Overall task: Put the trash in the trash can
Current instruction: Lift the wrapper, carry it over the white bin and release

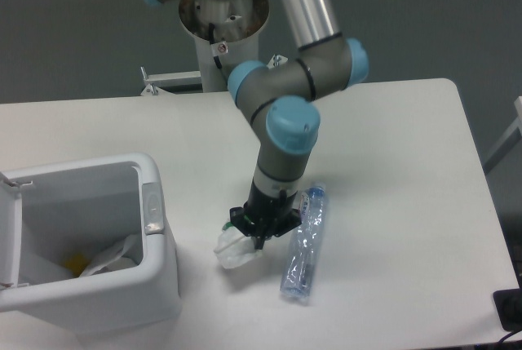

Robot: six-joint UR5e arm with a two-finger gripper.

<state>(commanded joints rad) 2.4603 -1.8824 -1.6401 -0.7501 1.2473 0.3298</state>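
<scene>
- tool (259, 234) clenched on crumpled white wrapper (232, 250), fingers close together; wrapper bunched under it, just off the table (391, 146).
- clear bottle w/ blue cap (303, 244) lies on table at 3 o'clock of tool, just beside it.
- white trash can (155, 285) at 9 o'clock, lid open, grey latch (152, 209) on rim.

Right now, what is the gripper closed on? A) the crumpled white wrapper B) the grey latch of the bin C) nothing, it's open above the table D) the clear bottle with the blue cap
A: the gripper has its fingers drawn together on the top of the crumpled white wrapper, while the clear bottle lies untouched on the table just beside it.
</scene>
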